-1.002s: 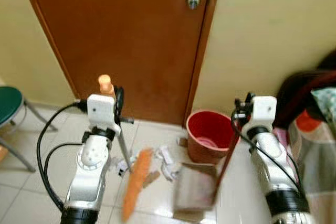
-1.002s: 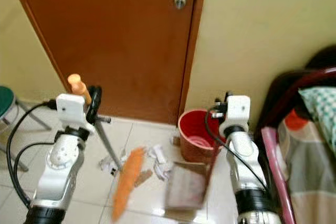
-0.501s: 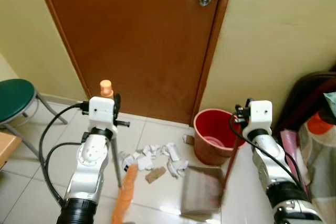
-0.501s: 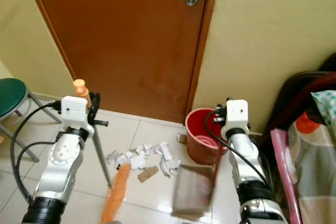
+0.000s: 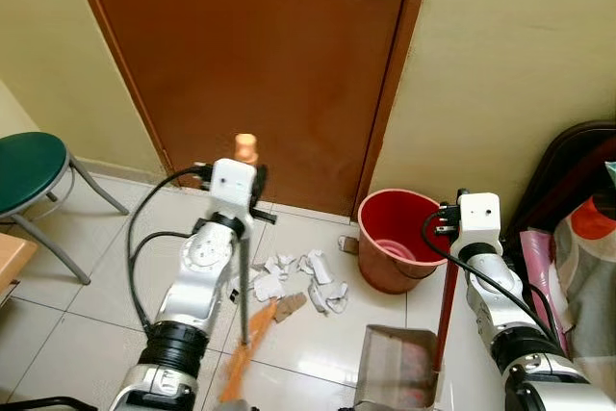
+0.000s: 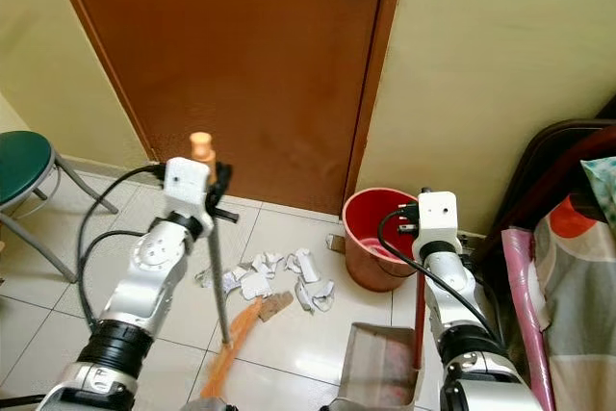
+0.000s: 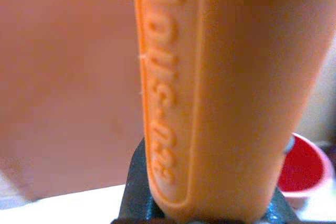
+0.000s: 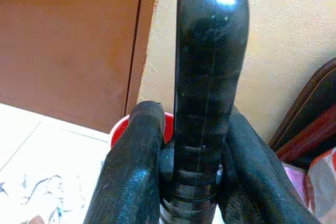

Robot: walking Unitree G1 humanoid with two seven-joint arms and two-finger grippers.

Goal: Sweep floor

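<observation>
My left gripper [image 5: 253, 188] is shut on the broom's orange handle, which looms close in the left wrist view [image 7: 220, 93]. The orange brush head [image 5: 237, 371] rests on the tiles, just on my side of a pile of torn white paper scraps [image 5: 292, 278]. My right gripper [image 5: 446, 228] is shut on the black grip [image 8: 209, 77] of the dustpan's red pole [image 5: 444, 310]. The grey dustpan [image 5: 393, 379] sits on the floor to the right of the scraps, below a red bucket [image 5: 397, 253].
A shut brown door [image 5: 260, 64] and a cream wall [image 5: 520, 55] stand straight ahead. A green stool [image 5: 27, 168] with metal legs is at the left. A dark bed frame with patterned bedding [image 5: 589, 238] hems in the right side.
My left arm has swung right with the broom, standing the pole more upright. The dustpan has dropped lower in view, right of the scraps. The camera has shifted too.
</observation>
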